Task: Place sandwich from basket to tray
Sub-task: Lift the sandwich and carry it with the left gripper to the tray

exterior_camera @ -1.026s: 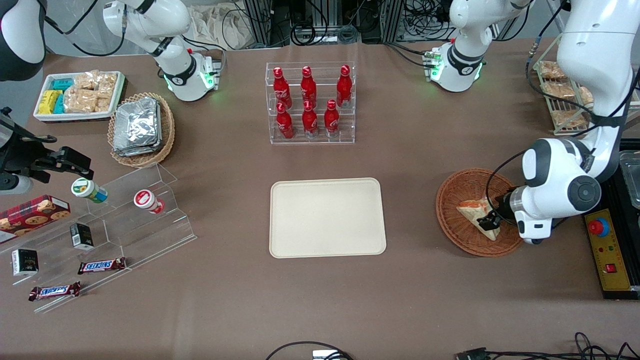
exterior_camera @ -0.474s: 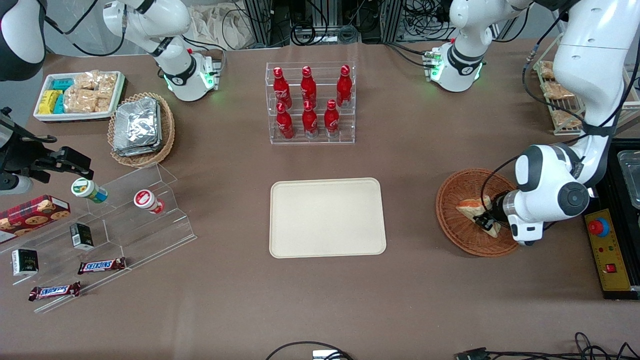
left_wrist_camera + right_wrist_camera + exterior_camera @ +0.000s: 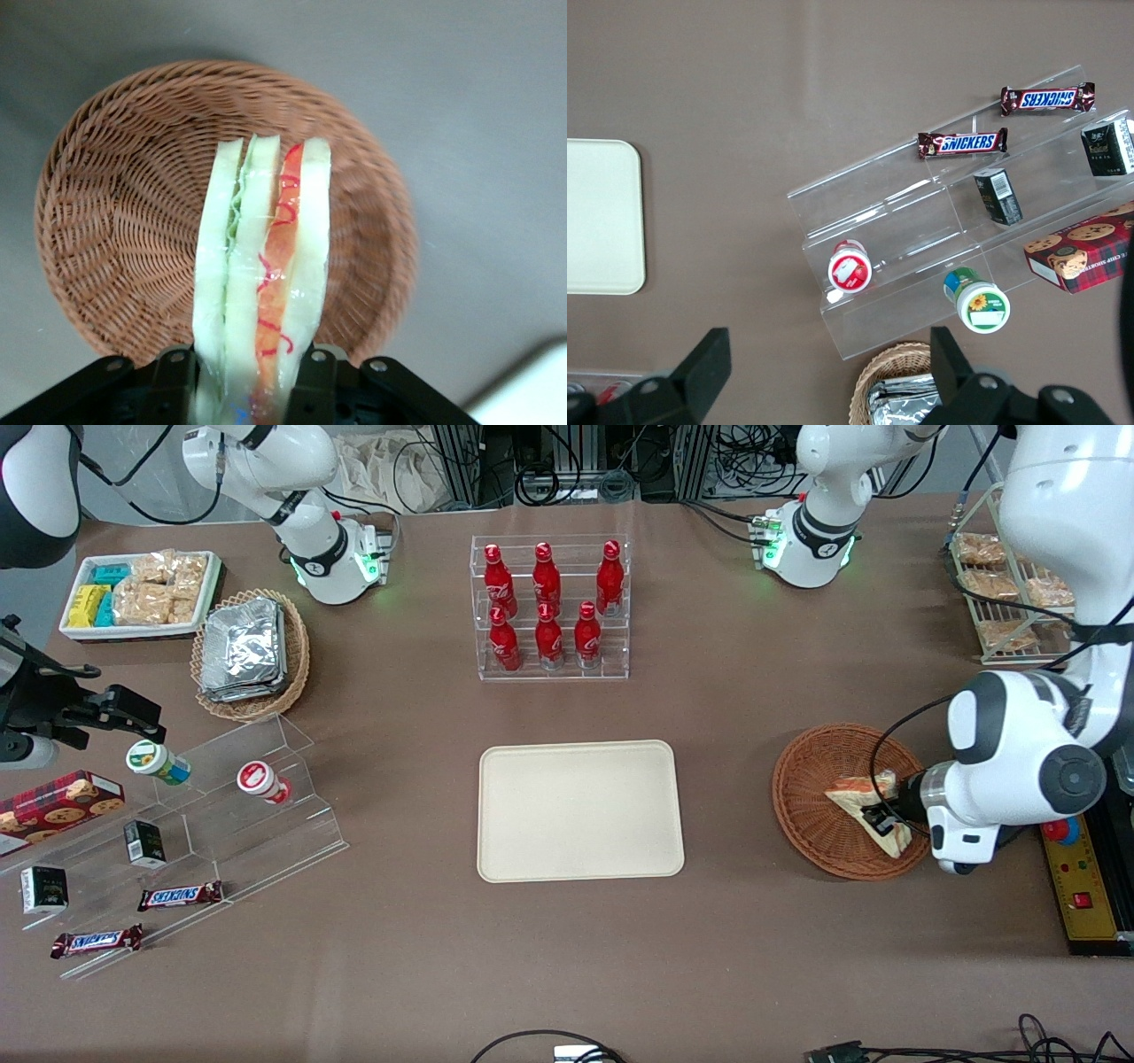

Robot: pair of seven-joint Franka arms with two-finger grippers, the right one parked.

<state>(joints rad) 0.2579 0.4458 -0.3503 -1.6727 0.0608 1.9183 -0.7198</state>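
Holding the sandwich (image 3: 261,283) clamped in my gripper (image 3: 252,376) over the basket (image 3: 819,779); the tray (image 3: 580,868) lies centre-frame, toward the parked arm's end.

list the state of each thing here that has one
gripper: shut on sandwich, over the basket
sandwich: gripped on edge, lifted above the basket
basket: nothing left in it
tray: bare
bottles: upright in their rack
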